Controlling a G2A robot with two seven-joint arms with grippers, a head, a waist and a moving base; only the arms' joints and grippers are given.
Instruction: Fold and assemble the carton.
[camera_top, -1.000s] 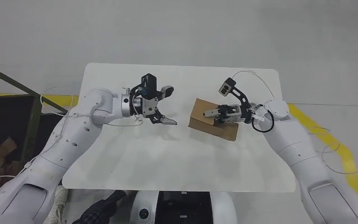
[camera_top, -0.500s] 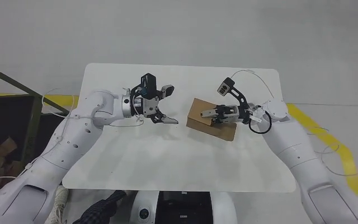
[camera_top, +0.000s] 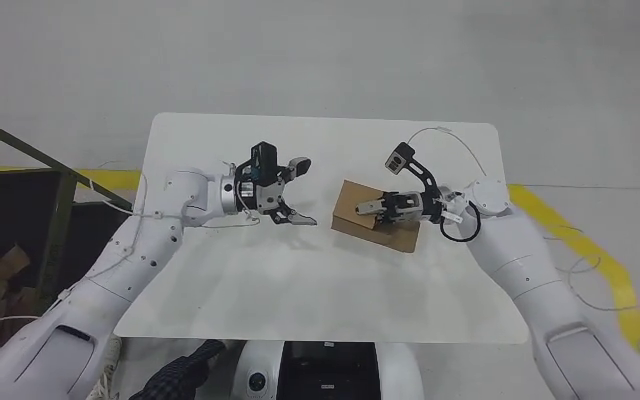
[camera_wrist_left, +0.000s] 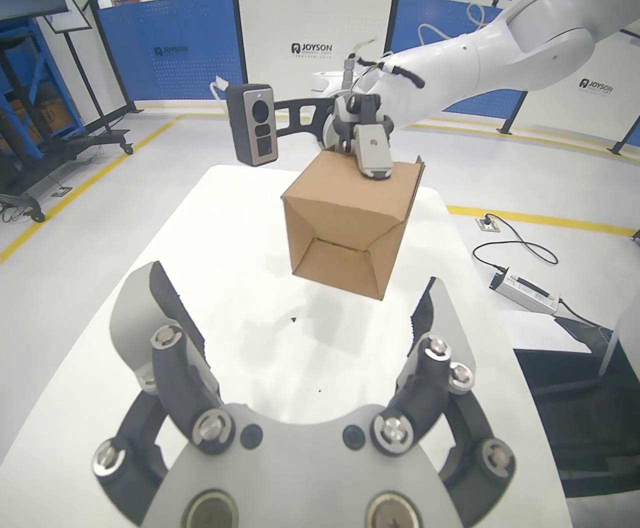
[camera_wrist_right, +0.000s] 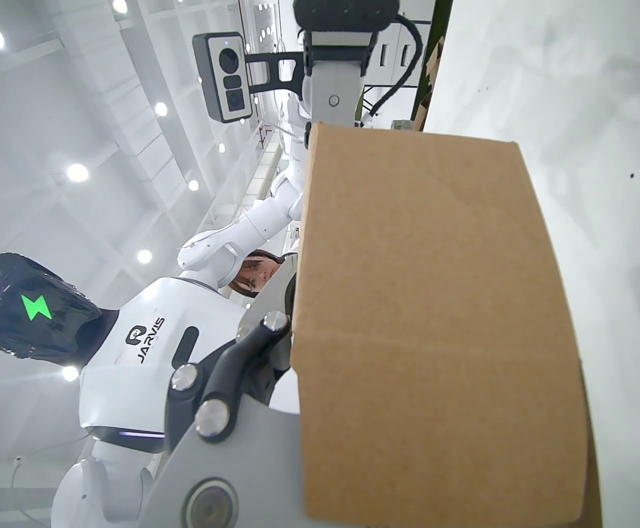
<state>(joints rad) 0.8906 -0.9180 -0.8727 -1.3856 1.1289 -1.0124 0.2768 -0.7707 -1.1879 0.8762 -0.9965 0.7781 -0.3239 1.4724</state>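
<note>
Bright overhead light, faint shadows, sheen on white table

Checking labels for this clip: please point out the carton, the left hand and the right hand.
carton (camera_wrist_left: 345, 220): left wrist view, on its folded end face.
left hand (camera_top: 304, 190): top view, midway between its open fingertips.
right hand (camera_top: 366, 206): top view, midway between fingertips gripping the carton.

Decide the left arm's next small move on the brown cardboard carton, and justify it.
Probably advance the open left gripper toward the facing end of the brown cardboard carton: its flaps slope inward, not flat, while the right gripper holds the carton.
</note>
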